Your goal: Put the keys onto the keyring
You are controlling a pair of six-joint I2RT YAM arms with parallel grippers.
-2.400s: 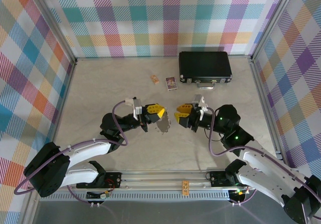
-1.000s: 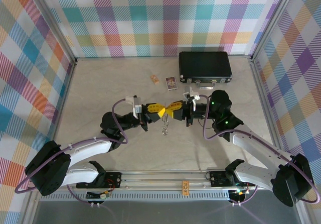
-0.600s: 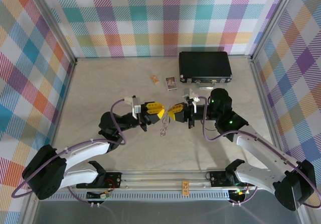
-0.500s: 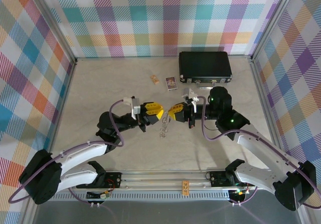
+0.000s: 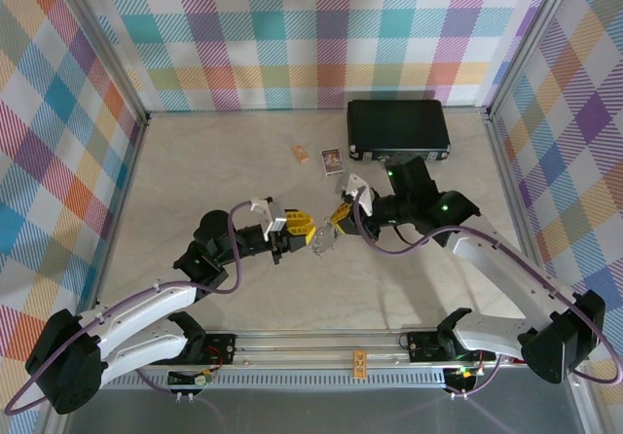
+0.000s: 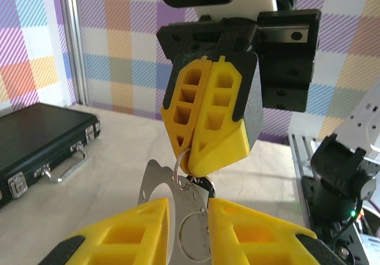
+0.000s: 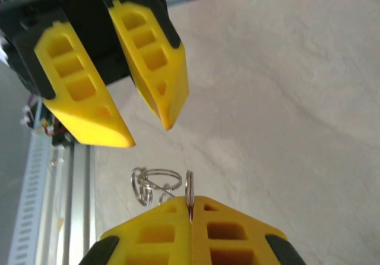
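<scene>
My right gripper point(image 7: 191, 202) pinches the keyring point(image 7: 189, 185) fast at its fingertips. My left gripper point(image 6: 189, 204) stands slightly parted, holding nothing, just opposite. Bare table point(image 7: 285, 98) lies open beneath both.

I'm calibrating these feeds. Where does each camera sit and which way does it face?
Top external: above and behind the bases, looking down on the table; both arms, left gripper and right gripper show.
Left wrist: on the left arm, facing the right gripper past its own yellow fingers.
Right wrist: on the right arm, facing the open left gripper past its own fingers.
Shared: both wrist views show the keyring, pinched by the right gripper.
</scene>
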